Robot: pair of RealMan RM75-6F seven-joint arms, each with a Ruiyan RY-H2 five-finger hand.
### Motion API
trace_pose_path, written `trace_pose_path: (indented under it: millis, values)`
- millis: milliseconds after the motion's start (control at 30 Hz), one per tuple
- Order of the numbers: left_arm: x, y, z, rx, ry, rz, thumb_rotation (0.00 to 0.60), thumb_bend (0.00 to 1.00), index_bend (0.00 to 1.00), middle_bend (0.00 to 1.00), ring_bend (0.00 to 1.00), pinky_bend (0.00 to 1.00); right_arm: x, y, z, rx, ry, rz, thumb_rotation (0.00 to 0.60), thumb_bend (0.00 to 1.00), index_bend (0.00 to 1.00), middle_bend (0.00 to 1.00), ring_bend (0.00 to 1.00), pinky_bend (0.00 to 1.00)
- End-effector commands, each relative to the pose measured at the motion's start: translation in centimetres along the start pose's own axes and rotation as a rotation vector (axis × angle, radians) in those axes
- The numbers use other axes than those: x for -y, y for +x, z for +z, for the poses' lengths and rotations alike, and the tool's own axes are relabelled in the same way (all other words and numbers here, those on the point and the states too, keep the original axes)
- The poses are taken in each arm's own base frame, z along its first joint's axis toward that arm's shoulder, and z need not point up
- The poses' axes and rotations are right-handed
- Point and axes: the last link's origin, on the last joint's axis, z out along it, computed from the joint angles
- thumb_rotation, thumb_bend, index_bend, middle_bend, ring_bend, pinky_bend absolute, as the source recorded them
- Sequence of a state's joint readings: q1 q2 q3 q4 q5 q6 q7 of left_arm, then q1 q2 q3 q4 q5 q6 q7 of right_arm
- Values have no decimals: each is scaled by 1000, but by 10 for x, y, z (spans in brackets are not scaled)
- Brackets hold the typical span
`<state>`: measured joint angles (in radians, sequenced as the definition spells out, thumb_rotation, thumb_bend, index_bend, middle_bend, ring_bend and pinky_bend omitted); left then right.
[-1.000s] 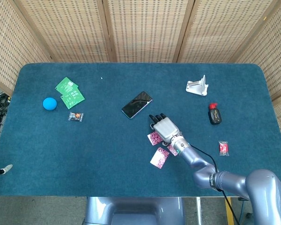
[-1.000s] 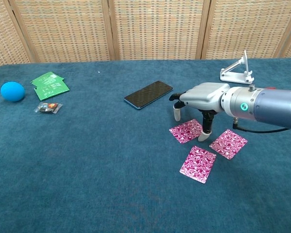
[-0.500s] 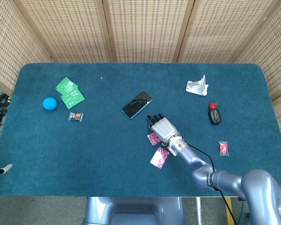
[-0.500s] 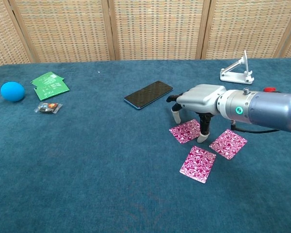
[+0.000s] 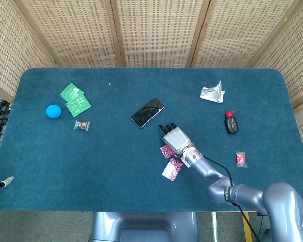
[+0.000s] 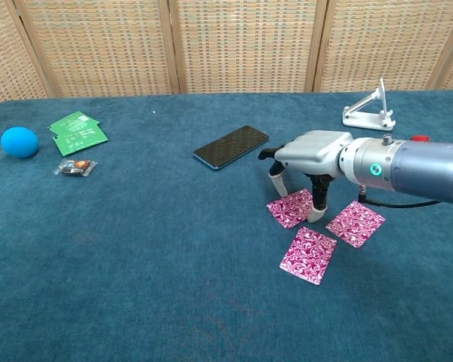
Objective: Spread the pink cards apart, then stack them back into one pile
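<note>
Head view: we are seeing the right hand (image 5: 175, 138) sitting palm-down over the pink cards (image 5: 171, 169) near the middle of the blue tabletop (image 5: 116, 151), fingers pointing away toward the black phone (image 5: 148, 112). One card is showing just left of the hand, one is lying free nearer the front edge, and a third is peeking out beside the wrist; the hand is hiding much of them here. The left hand's fingertips are showing at the left edge. Elsewhere, green packets (image 5: 74, 99), a blue ball (image 5: 53, 111) and a small wrapped sweet (image 5: 81, 125) are lying far left; a white stand (image 5: 213, 93), a dark bottle with a red cap (image 5: 231, 122) and a red packet (image 5: 241, 159) are lying to the right. Chest view: we are seeing three pink cards laid out separately, none overlapping. The right hand (image 6: 309, 170) is arching over the left card (image 6: 291, 207), with its fingertips (image 6: 313, 216) at that card's far and right edges; the fingers are spread and nothing is lifted or grasped. The right card (image 6: 355, 223) and the front card (image 6: 308, 255) are lying flat and untouched. We are judging the spreading step done, and the restacking just starting: all three cards are yet to be gathered into one pile.
</note>
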<state>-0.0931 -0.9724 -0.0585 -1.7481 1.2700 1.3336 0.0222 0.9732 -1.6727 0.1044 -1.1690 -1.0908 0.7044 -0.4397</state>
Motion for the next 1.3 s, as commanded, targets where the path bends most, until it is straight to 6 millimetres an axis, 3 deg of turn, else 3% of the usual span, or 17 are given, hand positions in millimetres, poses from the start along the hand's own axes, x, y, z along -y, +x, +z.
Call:
trace_pose_path:
  millis: [33,433,767,1300]
  values:
    - [0,0,-1,0,-1,0,600,0,0,0,0,0,-2,6,-2,-15,-1,1,600,213,568,15,129,158]
    - [-1,2,-2,-3,-9,-6,600,0,0,0,0,0,5,24,-20,-38,34,-11,600,213,559,20,129,158]
    - [-4,2,-4,-1,-30,-7,600,0,0,0,0,0,21,6,-61,39,82,-45,600,199,554,23,129,158]
    - [-2,3,-5,-4,-31,-13,600,0,0,0,0,0,41,-14,-61,74,79,-105,600,195,549,21,129,159]
